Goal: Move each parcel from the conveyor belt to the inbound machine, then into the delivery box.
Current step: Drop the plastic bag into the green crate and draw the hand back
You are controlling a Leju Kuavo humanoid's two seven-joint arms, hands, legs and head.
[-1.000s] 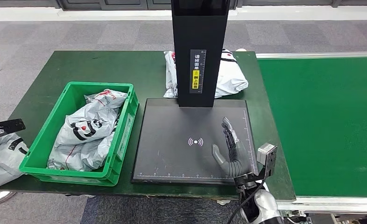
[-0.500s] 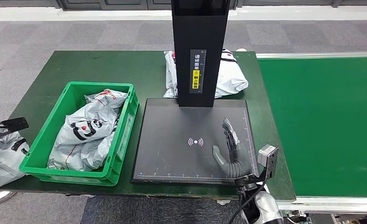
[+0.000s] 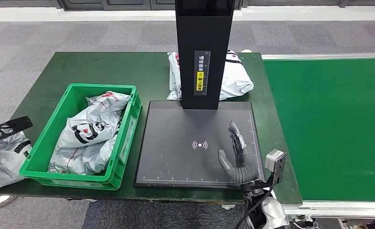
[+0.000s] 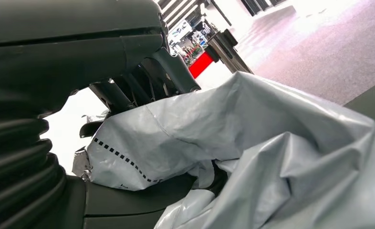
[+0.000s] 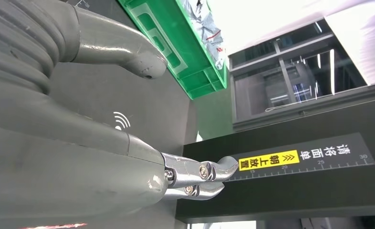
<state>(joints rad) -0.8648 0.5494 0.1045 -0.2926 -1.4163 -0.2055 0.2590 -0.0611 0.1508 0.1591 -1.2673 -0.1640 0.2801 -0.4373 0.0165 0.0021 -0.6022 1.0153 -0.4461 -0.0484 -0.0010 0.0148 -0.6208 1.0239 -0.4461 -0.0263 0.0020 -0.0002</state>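
The right hand [image 3: 237, 155] hovers over the flat black scanner plate of the inbound machine [image 3: 176, 143], fingers spread and holding nothing, apparently freed for the next pick. The long green conveyor belt [image 3: 328, 124] lies alongside it, no parcel visible on it. The left hand [image 4: 80, 52] grips a crumpled grey plastic parcel [image 3: 4, 157] just beside the green plastic delivery box [image 3: 128, 119] (outside its wall, not yet over it), presumably for deposit among the grey bags [image 3: 88, 133] already inside. Another white-grey parcel [image 3: 233, 76] rests behind the machine's black column [image 3: 202, 52].
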